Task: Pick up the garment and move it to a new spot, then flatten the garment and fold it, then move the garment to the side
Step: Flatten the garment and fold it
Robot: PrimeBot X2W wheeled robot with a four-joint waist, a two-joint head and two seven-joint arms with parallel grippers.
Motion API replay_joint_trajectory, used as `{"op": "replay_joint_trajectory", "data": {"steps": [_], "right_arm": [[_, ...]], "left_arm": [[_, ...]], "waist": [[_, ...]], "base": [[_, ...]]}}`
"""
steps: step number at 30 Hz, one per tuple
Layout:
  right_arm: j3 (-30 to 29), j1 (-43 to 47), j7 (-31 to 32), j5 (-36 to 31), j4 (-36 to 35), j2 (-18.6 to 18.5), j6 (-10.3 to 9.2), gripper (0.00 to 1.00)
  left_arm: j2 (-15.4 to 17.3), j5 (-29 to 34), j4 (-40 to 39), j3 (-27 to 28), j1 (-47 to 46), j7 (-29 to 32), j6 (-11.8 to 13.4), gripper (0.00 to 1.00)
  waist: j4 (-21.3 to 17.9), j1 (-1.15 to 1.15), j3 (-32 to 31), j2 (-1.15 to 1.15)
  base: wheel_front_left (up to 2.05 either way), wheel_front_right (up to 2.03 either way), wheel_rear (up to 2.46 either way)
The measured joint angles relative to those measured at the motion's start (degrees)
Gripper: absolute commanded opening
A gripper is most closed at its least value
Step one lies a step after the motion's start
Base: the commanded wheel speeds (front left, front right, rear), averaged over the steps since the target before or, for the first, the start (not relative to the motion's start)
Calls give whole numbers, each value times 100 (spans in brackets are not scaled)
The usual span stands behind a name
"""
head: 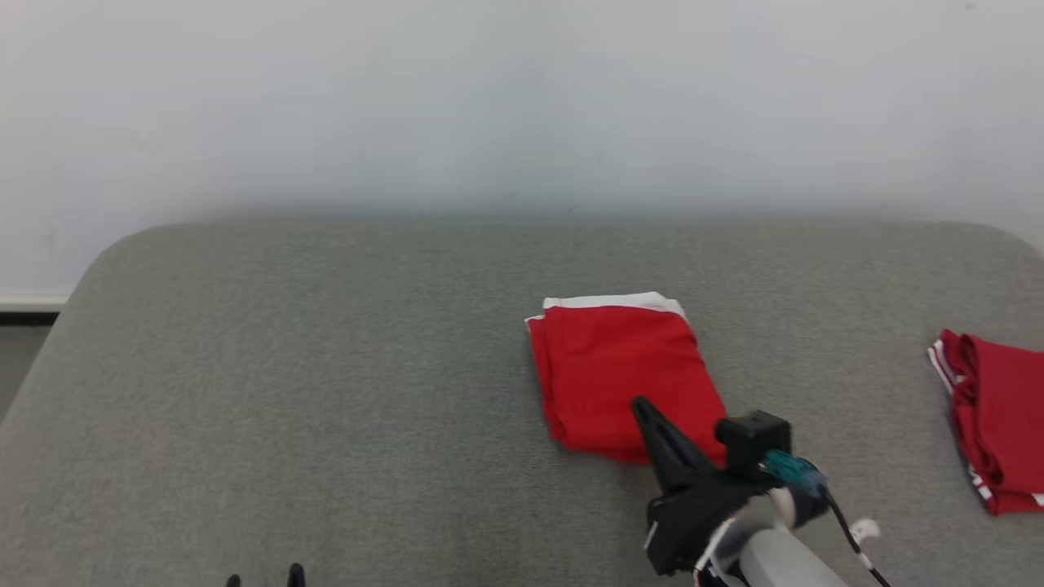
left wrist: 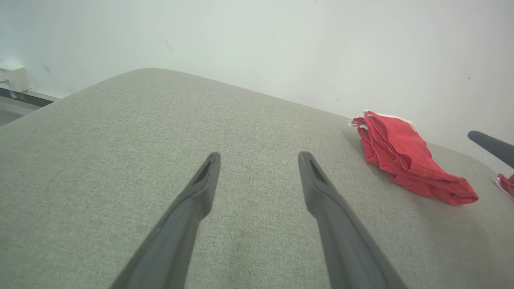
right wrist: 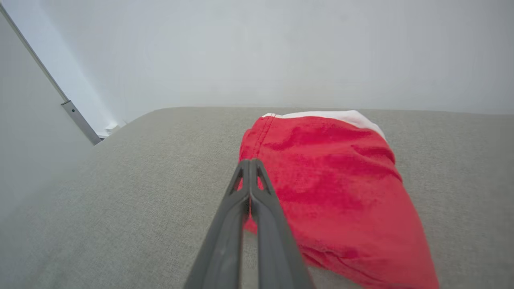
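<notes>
Left gripper point(left wrist: 259, 156): jaws spread wide, empty, above bare fabric.
Right gripper point(right wrist: 249, 161): fingers pressed together, tip over the garment's near edge; whether it pinches any cloth is unclear.
Garment point(head: 620, 367): folded compactly, right of centre.
Progress: folding looks done; the move aside remains.
Room: broad bare grey surface point(head: 285, 367) leftward; second red garment point(head: 991, 416) at the right edge.

A folded red garment point(head: 620, 371) is lying right of centre on the grey table point(head: 326, 391). The right gripper point(head: 640, 405), fingers pressed together, is pointing over its near edge. A second red garment point(head: 999, 416) is sitting far right, and the left gripper point(head: 263, 577) is showing parted tips at the bottom.
</notes>
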Motion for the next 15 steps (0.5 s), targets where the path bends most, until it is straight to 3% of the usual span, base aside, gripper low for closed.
{"op": "replay_joint_trajectory", "data": {"steps": [2, 3, 4, 8, 15], "right_arm": [[-323, 243, -110, -246, -254, -36, 0, 50], [-493, 378, -149, -357, -403, -51, -1, 92], [-642, 514, -168, -485, -556, -60, -1, 100], [-1243, 1040, -212, -776, -1171, -41, -1, 100], [-1677, 1638, -192, -1191, -1917, 8, -1, 100]], "left_arm": [[2, 36, 7, 130, -1, 0, -1, 100], [1, 43, 15, 186, -2, 0, -1, 100], [2, 46, 26, 249, -3, 0, -2, 100], [0, 135, 36, 489, -5, 0, 0, 100], [2, 198, 101, 914, 4, 0, -26, 100]], "waist": [[-127, 0, -23, 0], [-192, 0, -34, 0], [-254, 0, -45, 0], [-491, 0, -82, 0], [-836, 0, -126, 0]], "base": [[0, 0, 0], [0, 0, 0], [0, 0, 0], [0, 0, 0], [0, 0, 0]]}}
